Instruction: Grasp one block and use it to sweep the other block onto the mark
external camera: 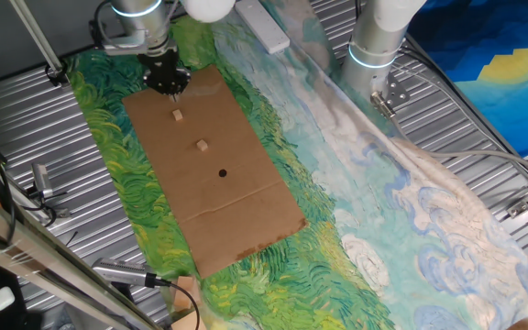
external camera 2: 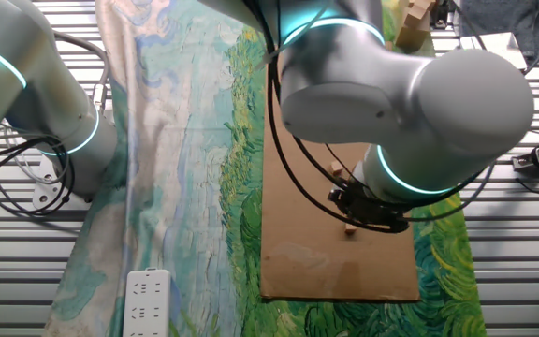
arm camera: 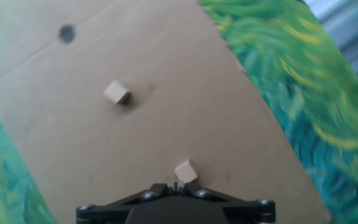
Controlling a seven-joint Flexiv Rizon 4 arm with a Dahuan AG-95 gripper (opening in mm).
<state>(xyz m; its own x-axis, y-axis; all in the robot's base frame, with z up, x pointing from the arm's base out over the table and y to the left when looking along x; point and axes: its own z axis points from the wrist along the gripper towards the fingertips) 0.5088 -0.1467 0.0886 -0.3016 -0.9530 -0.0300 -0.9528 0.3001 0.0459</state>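
Two small tan wooden cubes are sitting on a flat brown cardboard sheet (external camera: 236, 197), which is lying on a green and blue painted cloth (external camera: 401, 202) over the table. The near cube (external camera: 178, 115) is resting just in front of the black gripper (external camera: 165, 84). The far cube (external camera: 202, 146) is sitting between the near cube and the small round black mark (external camera: 223, 172), so all three are almost in a line.

In the hand view, the near cube (arm camera: 186, 170) is lying right at the gripper (arm camera: 175, 186), and the jaws are looking nearly shut with nothing between them. The grab is probably still to come.

Next, the jaws are likely needing to open, drop around the near cube and squeeze it. Then the arm can push the far cube (arm camera: 116, 93) toward the mark (arm camera: 66, 33), which is well apart from it.
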